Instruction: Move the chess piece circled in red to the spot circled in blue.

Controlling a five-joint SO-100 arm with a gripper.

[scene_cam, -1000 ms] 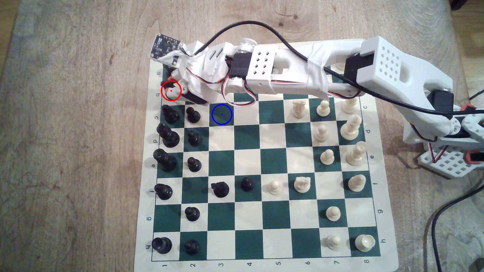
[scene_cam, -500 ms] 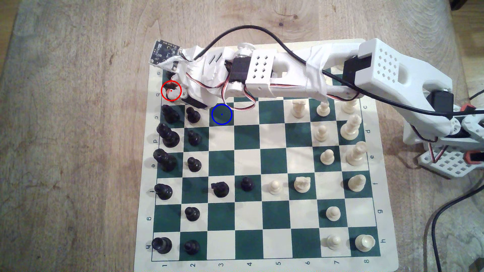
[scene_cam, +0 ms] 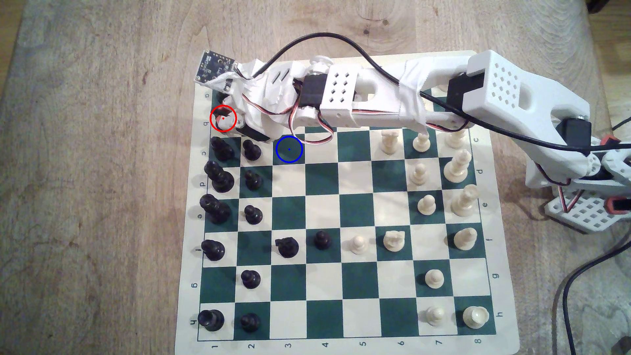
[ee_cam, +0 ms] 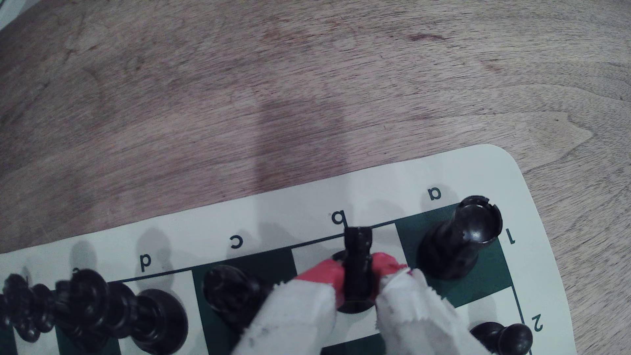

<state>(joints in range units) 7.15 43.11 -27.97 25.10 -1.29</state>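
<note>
table (ee_cam: 239, 85): matt, grained wood
black knight (ee_cam: 356, 269): glossy plastic
tool (ee_cam: 356, 276): red tips, frayed white cloth tape

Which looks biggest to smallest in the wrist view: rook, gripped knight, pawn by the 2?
1. Rook, clearly largest.
2. Knight, pinched between the gripper pads.
3. Pawn, smallest, though the frame edge crops it.

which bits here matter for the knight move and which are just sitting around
In the job:
- black knight, between the claw tips on the red-ringed square
- blue-ringed green square, bare

Just lying about:
- black rook on the corner square
- other black knight
- cream knight
- black pawn beside the blue ring
</note>
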